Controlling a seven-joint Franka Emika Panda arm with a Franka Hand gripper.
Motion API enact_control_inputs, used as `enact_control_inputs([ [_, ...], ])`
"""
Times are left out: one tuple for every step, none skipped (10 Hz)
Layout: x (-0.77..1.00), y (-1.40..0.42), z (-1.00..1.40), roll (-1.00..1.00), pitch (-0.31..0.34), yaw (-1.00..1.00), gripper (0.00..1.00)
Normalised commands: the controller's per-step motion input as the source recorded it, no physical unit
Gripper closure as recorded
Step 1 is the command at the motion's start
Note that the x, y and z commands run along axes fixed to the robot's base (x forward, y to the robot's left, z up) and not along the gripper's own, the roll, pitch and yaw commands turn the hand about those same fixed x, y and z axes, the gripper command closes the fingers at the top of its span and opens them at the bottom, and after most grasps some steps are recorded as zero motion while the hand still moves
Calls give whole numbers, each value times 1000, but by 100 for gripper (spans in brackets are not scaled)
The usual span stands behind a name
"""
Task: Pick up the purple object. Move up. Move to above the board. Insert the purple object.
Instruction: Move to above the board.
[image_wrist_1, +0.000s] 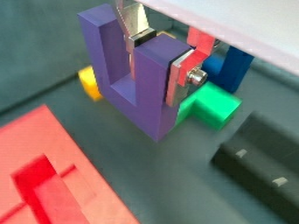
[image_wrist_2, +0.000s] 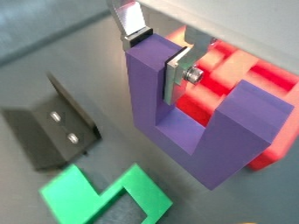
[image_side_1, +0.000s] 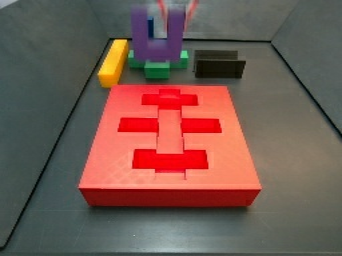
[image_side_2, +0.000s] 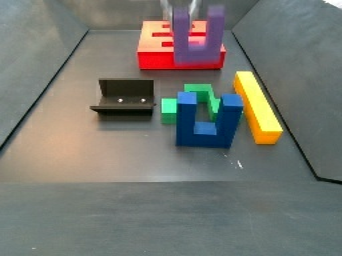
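Note:
My gripper (image_wrist_1: 158, 54) is shut on one prong of the purple object (image_wrist_1: 135, 87), a U-shaped block held in the air with its prongs up. One silver finger (image_wrist_1: 180, 77) presses the prong's side, and the same grip shows in both wrist views, the gripper (image_wrist_2: 156, 57) on the purple object (image_wrist_2: 198, 131). In a side view the purple object (image_side_1: 158, 38) hangs over the green block, past the far end of the board (image_side_1: 171, 140). The red board with its cross-like cut-outs also shows in the wrist views (image_wrist_1: 47, 175) (image_wrist_2: 251, 74) and in a side view (image_side_2: 158, 48), beside the purple object (image_side_2: 198, 30).
A green block (image_side_2: 194, 103), a blue two-pronged piece (image_side_2: 207, 125) and a long yellow bar (image_side_2: 257, 103) lie together on the grey floor. The fixture (image_side_2: 123, 97) stands beside them. The green block (image_wrist_1: 211, 105) and the fixture (image_wrist_1: 257, 162) lie below the gripper.

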Motion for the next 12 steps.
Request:
enact_control_inputs([
  [-49, 1, 1400, -18, 19, 0, 100],
  [-34, 11, 1400, -29, 11, -4, 100],
  [39, 8, 1400, -23, 72, -8, 100],
  [26, 4, 817, -21, 88, -11, 100],
  [36, 9, 252, -36, 72, -10, 100],
  [-89, -1400, 324, -49, 96, -278, 100],
  [-107, -1400, 301, -15, 97, -253, 100],
  [-103, -1400, 305, 37, 75, -137, 100],
  [-72, -1400, 314, -14, 83, -60, 100],
  [-50, -1400, 331, -12, 98, -23, 100],
  [21, -566, 140, 4, 113, -4, 100],
  [66, -187, 48, 5, 132, -2, 100],
])
